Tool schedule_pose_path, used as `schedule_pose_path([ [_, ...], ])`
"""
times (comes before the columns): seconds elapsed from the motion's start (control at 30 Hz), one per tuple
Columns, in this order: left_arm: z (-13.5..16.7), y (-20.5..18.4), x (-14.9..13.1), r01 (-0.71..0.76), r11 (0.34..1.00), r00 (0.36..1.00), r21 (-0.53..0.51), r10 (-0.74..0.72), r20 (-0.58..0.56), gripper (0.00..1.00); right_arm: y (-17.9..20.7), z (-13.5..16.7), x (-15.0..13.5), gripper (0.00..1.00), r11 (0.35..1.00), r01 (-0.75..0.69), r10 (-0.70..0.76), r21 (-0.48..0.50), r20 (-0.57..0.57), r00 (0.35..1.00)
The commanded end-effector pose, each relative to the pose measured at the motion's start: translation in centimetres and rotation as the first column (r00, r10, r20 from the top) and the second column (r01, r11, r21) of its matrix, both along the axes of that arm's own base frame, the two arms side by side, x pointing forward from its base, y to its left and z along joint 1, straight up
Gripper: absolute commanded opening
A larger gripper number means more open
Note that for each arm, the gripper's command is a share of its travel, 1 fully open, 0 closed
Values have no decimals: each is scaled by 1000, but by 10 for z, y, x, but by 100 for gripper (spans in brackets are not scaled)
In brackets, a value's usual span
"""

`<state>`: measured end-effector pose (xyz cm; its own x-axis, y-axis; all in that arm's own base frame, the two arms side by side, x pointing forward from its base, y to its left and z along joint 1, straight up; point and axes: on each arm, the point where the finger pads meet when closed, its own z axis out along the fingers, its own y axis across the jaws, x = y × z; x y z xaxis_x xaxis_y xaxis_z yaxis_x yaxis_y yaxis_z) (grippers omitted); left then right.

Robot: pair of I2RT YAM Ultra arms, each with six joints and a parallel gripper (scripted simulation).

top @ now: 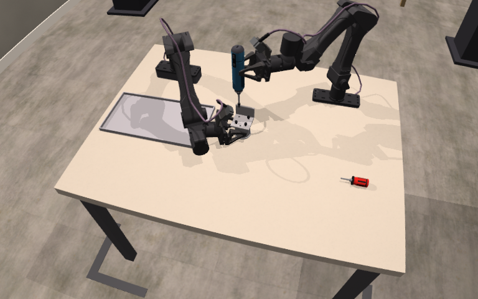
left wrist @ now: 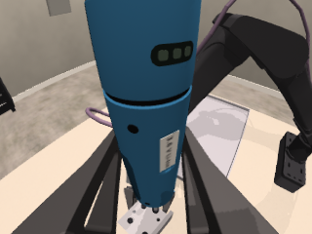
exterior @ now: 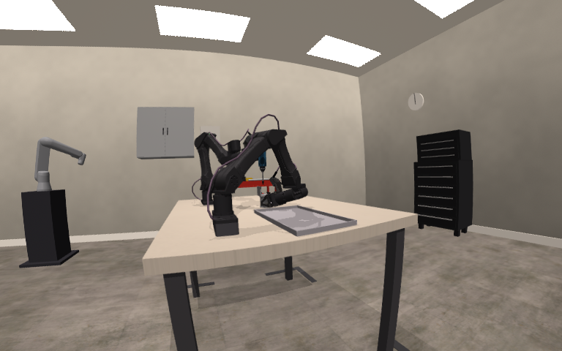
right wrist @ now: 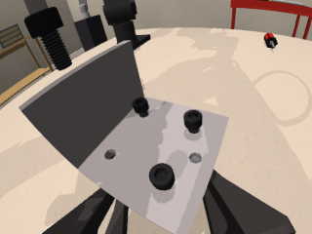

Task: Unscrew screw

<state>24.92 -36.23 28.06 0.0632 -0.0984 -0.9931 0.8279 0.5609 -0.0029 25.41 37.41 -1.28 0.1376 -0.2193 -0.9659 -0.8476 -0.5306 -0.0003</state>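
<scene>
The joint module with its grey bracket stands near the table's middle. My right gripper is shut on the module's base, and its fingers show below the bracket plate. The plate carries three black screws and two empty holes. My left gripper is shut on the blue electric screwdriver and holds it upright. The screwdriver's bit is up clear of the plate's screws, with a loosened screw on its tip. In the left wrist view the barrel hides most of the bracket. The loosened screw shows large at the left edge of the right wrist view, apart from the plate.
A grey tray lies beside the right arm. A small red-handled screwdriver lies on the table, far from both arms. The two arm bases stand at the table's far edge.
</scene>
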Motion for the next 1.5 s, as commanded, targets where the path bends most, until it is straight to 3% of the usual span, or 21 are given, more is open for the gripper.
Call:
schedule_pose_path([
  [0.0,58,4,-1,5,991,997,-135,6,82,42,7,11,2,59,999,-15,15,38,3,1000],
  [0.53,58,13,-6,5,991,997,-135,6,82,42,7,11,2,59,999,-15,15,38,3,1000],
  [0.63,38,17,-9,2,995,998,-100,4,58,42,7,11,2,59,999,-15,15,38,3,1000],
  [0.67,38,18,-10,2,995,998,-100,4,58,42,7,11,2,59,999,-15,15,38,3,1000],
  [0.7,58,17,-9,5,991,997,-135,6,82,42,7,11,2,59,999,-15,15,38,3,1000],
  [0.87,58,18,-9,5,991,997,-135,6,82,42,7,11,2,59,999,-15,15,38,3,1000],
  [0.93,38,21,-12,2,995,998,-100,4,58,42,7,11,2,59,999,-15,15,38,3,1000],
  [1.0,38,24,-13,2,995,998,-101,4,59,42,7,11,2,59,999,-15,15,38,3,1000],
  [1.07,57,24,-13,4,991,997,-134,7,82,42,7,11,2,59,999,-15,15,38,3,1000],
  [1.17,37,29,-16,1,995,998,-100,5,58,42,7,11,2,59,999,-15,15,38,3,1000],
  [1.27,57,30,-16,3,991,997,-134,8,82,42,7,11,2,59,999,-15,15,38,3,1000],
  [1.43,57,31,-17,3,991,997,-134,8,82,42,7,11,2,59,999,-15,15,38,3,1000],
  [1.47,46,33,-18,1,993,998,-115,7,69,42,7,11,2,59,999,-15,15,38,3,1000],
])
